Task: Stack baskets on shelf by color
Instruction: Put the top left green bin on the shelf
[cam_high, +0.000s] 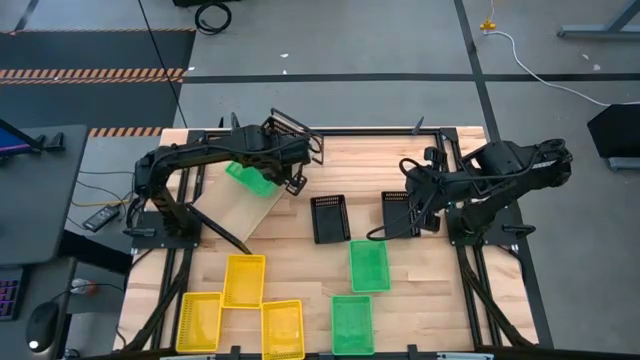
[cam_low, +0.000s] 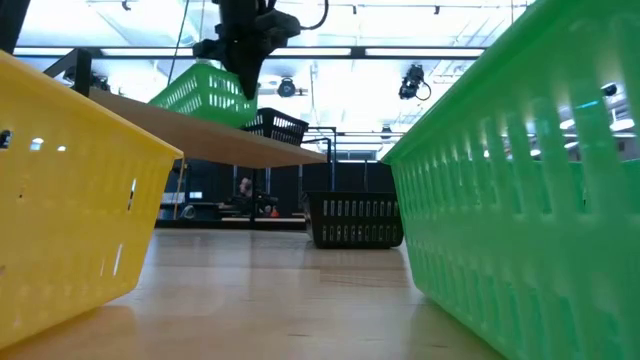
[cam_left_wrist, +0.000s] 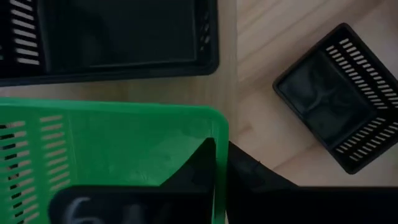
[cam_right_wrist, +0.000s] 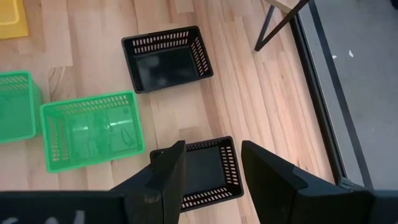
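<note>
Step in hand: green basket (cam_high: 250, 180) clamped by left end effector (cam_high: 272, 172) over shelf (cam_high: 243, 208). Right end effector (cam_right_wrist: 211, 169) held apart above black basket (cam_right_wrist: 208, 169); descent and grip needed next.

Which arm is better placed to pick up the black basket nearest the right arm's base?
Right. The right gripper hovers open directly above that black basket, while the left gripper is busy gripping a green basket over the shelf.

— Shelf (cam_high: 255, 208)? 
— Light wood board, angled; one green basket (cam_high: 250, 179) and one black basket (cam_high: 291, 135) on it.
— Table?
— Two black baskets (cam_high: 329, 218) mid-table, two green (cam_high: 368, 265), three yellow (cam_high: 244, 280) at the front, all upright.
</note>
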